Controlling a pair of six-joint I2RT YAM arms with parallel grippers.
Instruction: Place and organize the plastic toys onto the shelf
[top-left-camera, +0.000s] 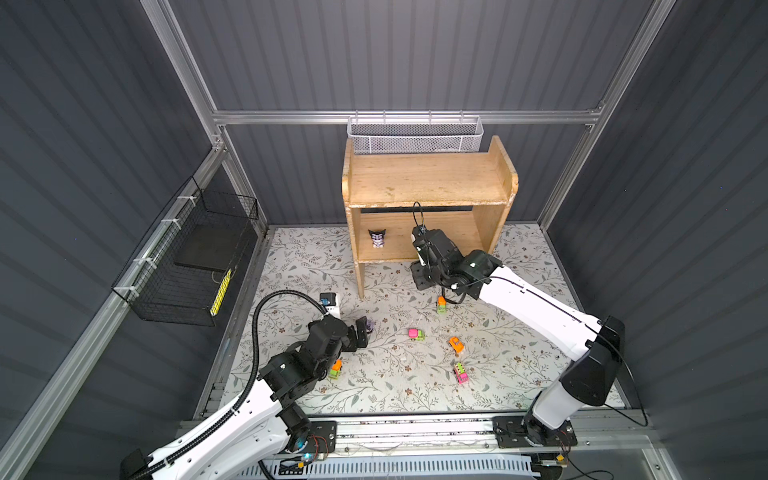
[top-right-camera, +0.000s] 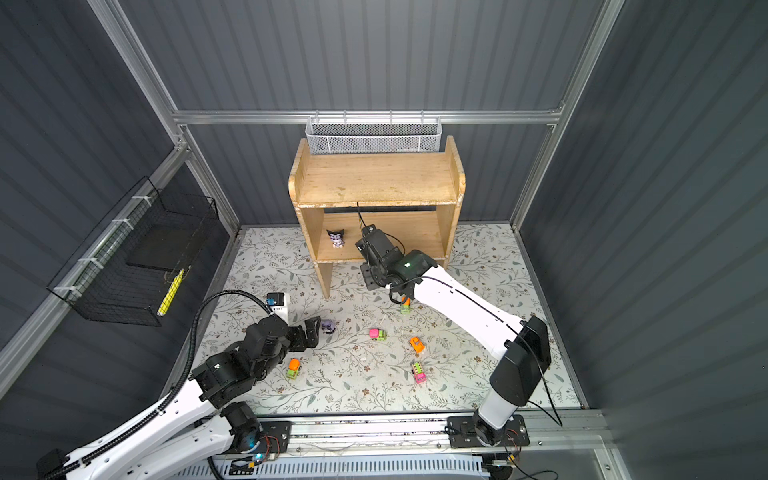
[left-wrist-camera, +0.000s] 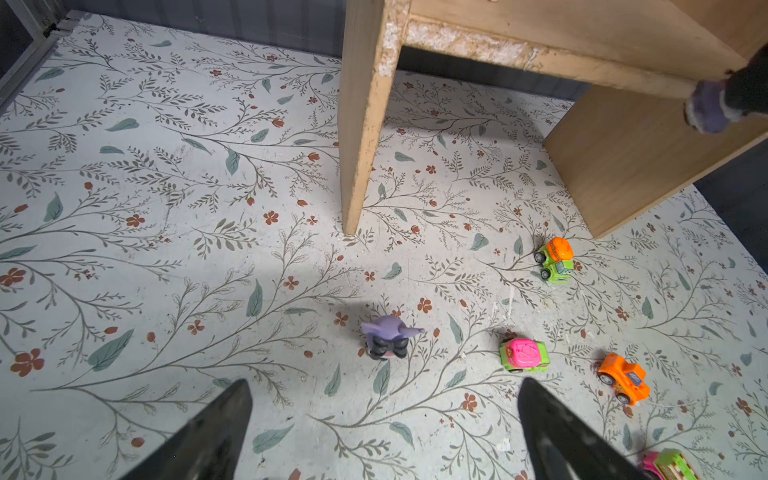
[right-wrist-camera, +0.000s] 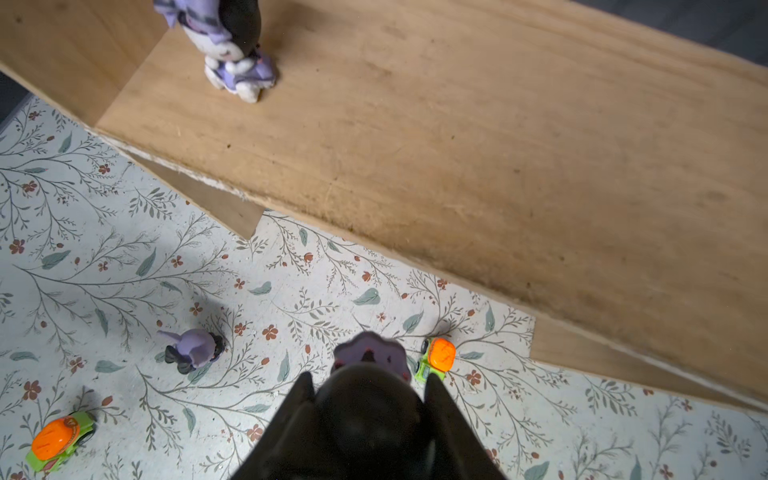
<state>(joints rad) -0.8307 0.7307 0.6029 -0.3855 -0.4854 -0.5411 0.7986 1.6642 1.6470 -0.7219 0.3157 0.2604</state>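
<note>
right tool (right-wrist-camera: 368, 384) clamped on black-lilac figurine (right-wrist-camera: 365, 357) just off front edge of lower shelf (right-wrist-camera: 457, 166); left tool (left-wrist-camera: 384, 388) apart near loose figurine (left-wrist-camera: 386, 340), bare worktop (left-wrist-camera: 166, 270) around it.

Held figurine (right-wrist-camera: 365, 357), black/lilac, pinched btw right fingers (right-wrist-camera: 444, 415). Floor figurine (left-wrist-camera: 388, 343), lilac-topped, ahead of left fingers (left-wrist-camera: 224, 424). Shelf (top-left-camera: 428, 183), wooden, beyond both.

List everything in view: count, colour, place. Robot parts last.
shelf: one, light-brown wood, rear centre.
mat: one, floral, under the shelf.
figurines: three, black and lilac; one on the lower tier, one on the mat, one held.
toy cars: five, neon orange, pink, green; on the mat.
mesh basket: one, white, behind the shelf.
wire basket: one, black, left wall.
left gripper: open, near the mat figurine.
right gripper: shut on a figurine, before the lower tier.
</note>
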